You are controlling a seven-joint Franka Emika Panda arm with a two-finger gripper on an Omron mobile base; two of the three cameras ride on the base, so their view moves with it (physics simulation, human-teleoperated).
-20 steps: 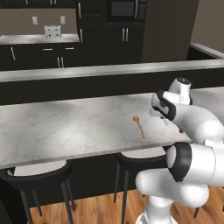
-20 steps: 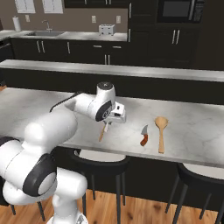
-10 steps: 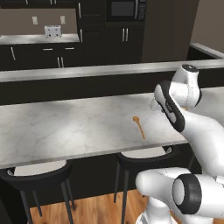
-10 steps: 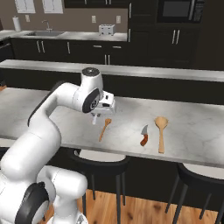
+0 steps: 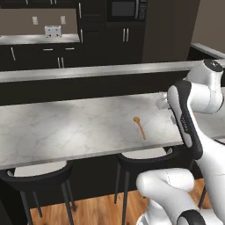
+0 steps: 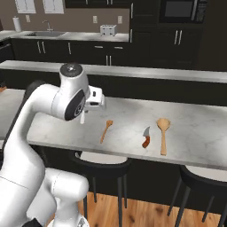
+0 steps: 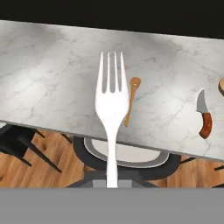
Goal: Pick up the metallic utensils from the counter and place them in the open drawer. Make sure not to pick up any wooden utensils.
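My gripper [image 6: 87, 107] is shut on a silvery-white fork [image 6: 82, 117], held in the air above the near edge of the marbled counter [image 6: 199, 128], left of the other utensils. In the hand view the fork [image 7: 111, 105] stands up the middle, tines away from me, over the counter [image 7: 48, 65]. A small wooden spoon [image 6: 106, 130] [image 7: 131, 99] [image 5: 139, 126] lies on the slab just past the fork. A larger wooden spoon [image 6: 163, 133] lies further right. The open drawer is out of view.
A short knife [image 6: 146, 138] [image 7: 204, 116] with a steel blade and brown handle lies between the two spoons. Black stools [image 6: 106, 160] [image 5: 39, 173] stand under the counter's front edge. A raised dark ledge [image 6: 155, 73] runs behind the slab.
The arm has lifted and swung toward the left of the right base view, carrying the fork from over the small wooden spoon to beyond its left side. The utensils on the counter have not moved.
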